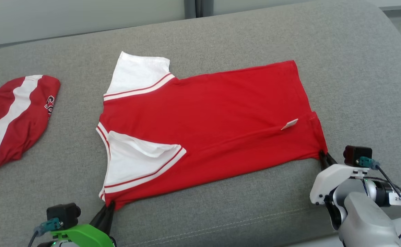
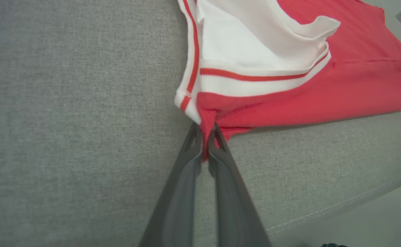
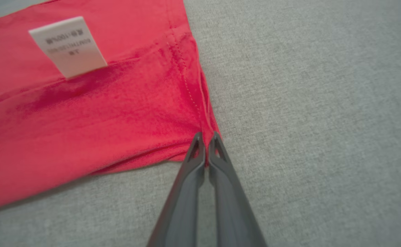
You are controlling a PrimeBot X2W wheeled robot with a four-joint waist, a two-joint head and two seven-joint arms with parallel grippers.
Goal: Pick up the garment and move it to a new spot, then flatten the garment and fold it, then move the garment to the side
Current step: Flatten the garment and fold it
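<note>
Garment flat on grey cushion, second red-white garment well apart

The white tag on the red shirt bears blurred upside-down print, and the second shirt's white letters curl away, both unreadable.

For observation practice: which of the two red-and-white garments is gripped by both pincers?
The spread red T-shirt with white sleeves, pinched at its near corners by the left pincer and right pincer; the bunched red-and-white garment lies apart.
</note>
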